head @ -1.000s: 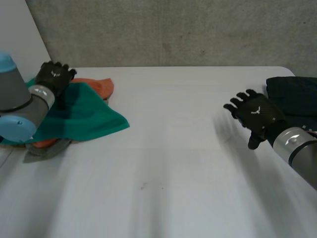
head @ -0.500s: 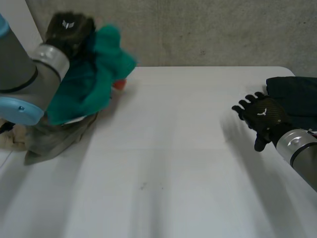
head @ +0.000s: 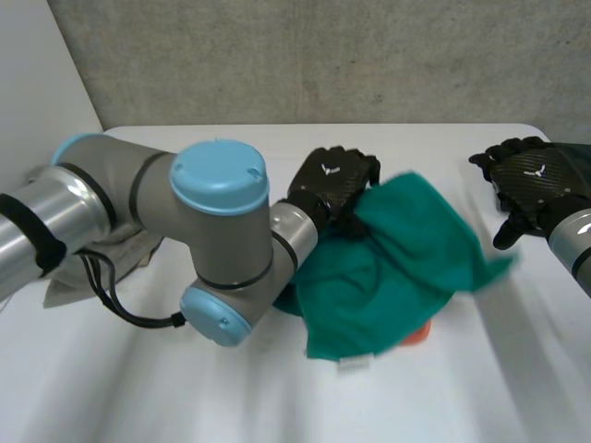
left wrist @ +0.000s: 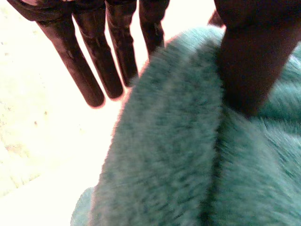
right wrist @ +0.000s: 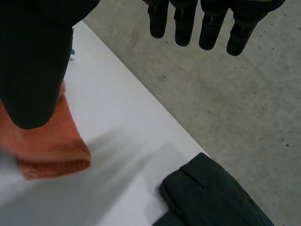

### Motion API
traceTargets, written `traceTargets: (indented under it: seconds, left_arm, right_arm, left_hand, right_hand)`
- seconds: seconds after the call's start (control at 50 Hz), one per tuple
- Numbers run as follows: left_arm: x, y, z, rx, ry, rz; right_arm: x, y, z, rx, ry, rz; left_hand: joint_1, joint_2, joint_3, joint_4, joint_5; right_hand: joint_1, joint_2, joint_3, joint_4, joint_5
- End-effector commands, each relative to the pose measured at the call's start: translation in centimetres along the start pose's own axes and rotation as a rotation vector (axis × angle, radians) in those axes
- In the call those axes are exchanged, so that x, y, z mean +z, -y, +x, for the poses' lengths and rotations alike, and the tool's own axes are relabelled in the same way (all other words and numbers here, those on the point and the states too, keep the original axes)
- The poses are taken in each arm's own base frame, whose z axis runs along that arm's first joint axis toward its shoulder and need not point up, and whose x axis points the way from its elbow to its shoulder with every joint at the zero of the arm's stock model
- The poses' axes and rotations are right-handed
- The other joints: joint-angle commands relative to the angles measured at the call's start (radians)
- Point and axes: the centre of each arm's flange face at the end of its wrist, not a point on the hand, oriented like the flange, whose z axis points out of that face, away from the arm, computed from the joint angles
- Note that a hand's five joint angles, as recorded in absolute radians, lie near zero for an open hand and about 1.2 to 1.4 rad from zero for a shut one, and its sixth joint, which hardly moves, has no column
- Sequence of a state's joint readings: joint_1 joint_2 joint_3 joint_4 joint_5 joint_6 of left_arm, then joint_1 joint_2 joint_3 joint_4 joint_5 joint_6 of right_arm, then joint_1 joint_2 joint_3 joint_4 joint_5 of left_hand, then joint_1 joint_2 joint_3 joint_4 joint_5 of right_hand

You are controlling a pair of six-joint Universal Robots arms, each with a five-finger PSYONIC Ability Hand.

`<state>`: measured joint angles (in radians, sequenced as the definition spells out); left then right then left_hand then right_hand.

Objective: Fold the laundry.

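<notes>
Bare counter (head: 138, 397) is left open on the near side. An orange cloth (head: 416, 334) is seen under the near hem of the green towel (head: 388, 277), mid-counter, where a pale tag (head: 353, 365) is too blurred to be read. The towel's far edge is clamped by the left hand (head: 331, 182); in the wrist view its thumb is pressed into the pile. The right hand (head: 531, 177) is held spread and empty. A dark garment (right wrist: 211, 197) is made out, folded, beyond it.
</notes>
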<state>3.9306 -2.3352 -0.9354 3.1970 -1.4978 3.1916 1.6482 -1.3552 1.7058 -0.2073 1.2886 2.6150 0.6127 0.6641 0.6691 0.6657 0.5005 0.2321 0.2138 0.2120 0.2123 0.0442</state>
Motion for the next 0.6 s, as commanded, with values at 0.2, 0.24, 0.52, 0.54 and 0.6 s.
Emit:
traceTargets:
  seconds: [0.2,0.24,0.52,0.54,0.6]
  left_arm:
    - [-5.9,6.8,-4.2,0.002,0.134,0.035]
    - [-6.6,6.7,-4.6,0.000,0.146,0.022]
    - [-10.5,3.3,-7.9,-0.018,0.252,-0.047]
    - [-10.6,3.0,-8.1,-0.020,0.259,-0.049]
    - [-10.9,2.4,-9.1,-0.023,0.288,-0.052]
  right_arm:
    - [-1.9,1.6,0.4,0.149,0.104,-0.141]
    - [-2.3,2.0,0.1,0.194,0.147,-0.168]
    - [-1.2,4.4,-5.5,0.346,0.389,-0.076]
    - [-0.9,4.6,-6.3,0.333,0.399,-0.056]
    - [-0.5,5.3,-7.4,0.314,0.408,-0.026]
  left_hand:
    - [-0.200,-0.251,-0.256,-0.253,-0.262]
    - [-0.202,-0.254,-0.259,-0.255,-0.265]
    - [-0.223,-0.274,-0.279,-0.276,-0.285]
    - [-0.223,-0.274,-0.279,-0.276,-0.285]
    - [-0.223,-0.274,-0.280,-0.276,-0.285]
  right_hand:
    - [-0.058,-0.039,-0.037,-0.038,-0.044]
    - [-0.058,-0.039,-0.037,-0.038,-0.044]
    - [-0.058,-0.039,-0.037,-0.038,-0.044]
    - [0.069,0.087,0.089,0.088,0.082]
    - [0.509,0.527,0.529,0.529,0.522]
